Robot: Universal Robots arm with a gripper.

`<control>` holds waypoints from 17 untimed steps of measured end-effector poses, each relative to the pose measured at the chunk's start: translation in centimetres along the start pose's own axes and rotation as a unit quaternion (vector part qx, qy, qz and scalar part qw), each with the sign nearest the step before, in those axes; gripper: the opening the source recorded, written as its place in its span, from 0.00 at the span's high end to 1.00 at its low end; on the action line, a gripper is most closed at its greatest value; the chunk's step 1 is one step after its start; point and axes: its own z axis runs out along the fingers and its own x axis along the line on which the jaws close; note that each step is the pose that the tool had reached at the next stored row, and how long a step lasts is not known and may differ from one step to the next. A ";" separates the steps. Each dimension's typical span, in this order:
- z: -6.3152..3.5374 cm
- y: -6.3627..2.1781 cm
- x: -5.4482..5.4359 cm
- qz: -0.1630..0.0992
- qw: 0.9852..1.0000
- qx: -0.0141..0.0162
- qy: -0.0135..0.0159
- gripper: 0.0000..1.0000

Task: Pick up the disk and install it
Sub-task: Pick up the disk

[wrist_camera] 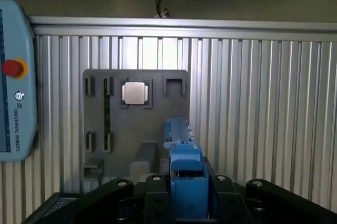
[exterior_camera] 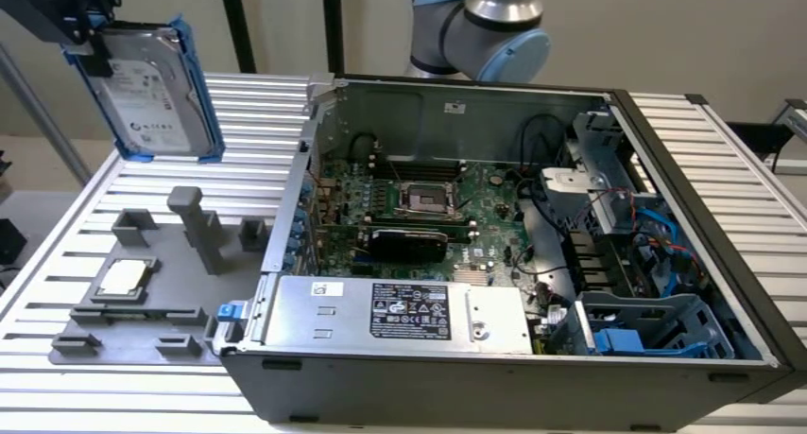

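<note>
Ribbed alu worktop (exterior_camera: 127, 396) carries one open PC case (exterior_camera: 505, 396), side panel off. Exterior view looks into it: one motherboard (exterior_camera: 417, 198) on the floor of the case, one silver PSU (exterior_camera: 403, 311) w/ black label along the near wall, and one blue drive bay (exterior_camera: 656, 335) in the near corner at the exterior view's right.

One grey fixture plate (exterior_camera: 164, 297) lies on the worktop just beside the case, at the exterior view's left. Wrist view takes in a teach pendant (wrist_camera: 16, 81) w/ red stop button (wrist_camera: 12, 68) near the plate.

Claw (exterior_camera: 89, 39) is clamped on the disk (exterior_camera: 151, 84). It's one drive in a blue carrier, held on edge above the worktop, outside the case; in wrist view it hangs over the plate. One square silver chip (exterior_camera: 125, 278) sits in a recess on the plate.
</note>
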 end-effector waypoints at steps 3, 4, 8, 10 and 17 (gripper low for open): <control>-1.36 -1.33 0.1 0.000 1.000 0.000 -0.001 0.67; -1.82 -1.78 0.2 0.000 1.000 -0.001 -0.001 0.67; -3.31 -3.60 0.5 0.000 1.000 -0.002 -0.002 0.67; -3.60 -4.49 0.7 0.000 1.000 -0.002 -0.002 0.67; -4.21 -7.65 1.6 0.000 1.000 -0.003 -0.002 0.67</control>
